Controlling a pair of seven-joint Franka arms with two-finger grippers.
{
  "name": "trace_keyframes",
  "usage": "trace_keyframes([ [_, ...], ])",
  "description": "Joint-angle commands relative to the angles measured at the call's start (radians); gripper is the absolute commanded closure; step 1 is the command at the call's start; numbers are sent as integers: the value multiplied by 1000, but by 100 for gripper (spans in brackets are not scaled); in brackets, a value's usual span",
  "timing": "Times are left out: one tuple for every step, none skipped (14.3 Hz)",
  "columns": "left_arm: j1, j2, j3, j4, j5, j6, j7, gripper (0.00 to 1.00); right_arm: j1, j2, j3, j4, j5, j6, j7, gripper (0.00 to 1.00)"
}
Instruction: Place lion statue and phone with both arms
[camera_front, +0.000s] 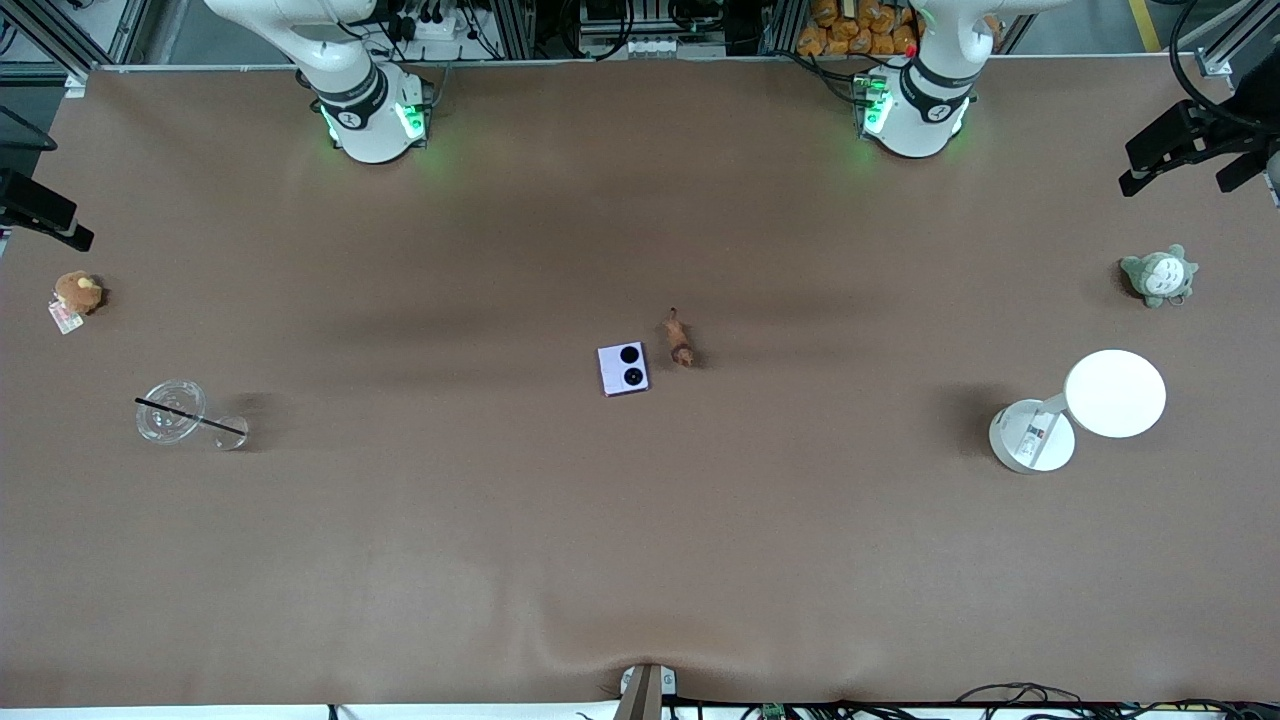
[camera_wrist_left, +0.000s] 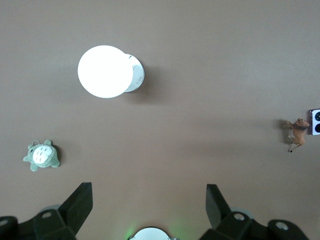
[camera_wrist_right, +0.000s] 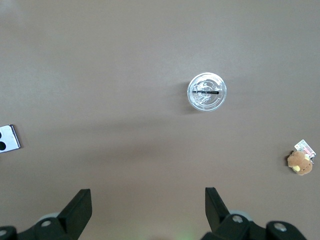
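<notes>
Both arms wait high above the desk (camera_front: 640, 560), near their bases. The left pincer (camera_wrist_left: 149, 200) hangs released and empty, and the right pincer (camera_wrist_right: 148, 202) is likewise spread and holds nothing. The phone (camera_front: 623, 368) lies flat at mid-desk, and the lion statue (camera_front: 680, 339) lies just beside it, toward the left arm's end and a little farther from the front camera. That closeness is probably the main hazard: two arms descending on neighbours could crowd each other, or a finger reaching for one could nudge the other. The phone is thin and flat, so fingers may well scrape the cloth and slip off its edges. The statue is tiny and may roll or squirt out of a pinch. The clear cup (camera_front: 172, 410), white lamp (camera_front: 1113, 393), brown plush (camera_front: 78, 292) and grey-green plush (camera_front: 1158, 276) sit well apart and seem little threat.
</notes>
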Motion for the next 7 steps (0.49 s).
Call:
trace_keyframes([
  [-3,16,-2,26,-8,-26,-5,0,-10,-6,10,-6,-1,-7,13,0],
  [-3,24,-1,29,-8,-34,-5,0,-10,-5,8,-8,-1,-7,13,0],
  [-3,33,-2,32,-6,-34,0,0,-10,0,10,-8,-1,-6,14,0],
  [-4,38,-1,38,-5,-34,0,0,-12,1,10,-8,-1,-6,16,0],
  [-6,42,-1,38,-2,-34,-5,0,-10,3,10,-8,-1,-7,14,0],
  [-4,50,-1,38,0,-34,-5,0,-10,1,8,-8,-1,-16,14,0],
  [-4,52,-2,34,-2,-37,-6,0,-10,0,8,-5,-1,-38,13,0],
])
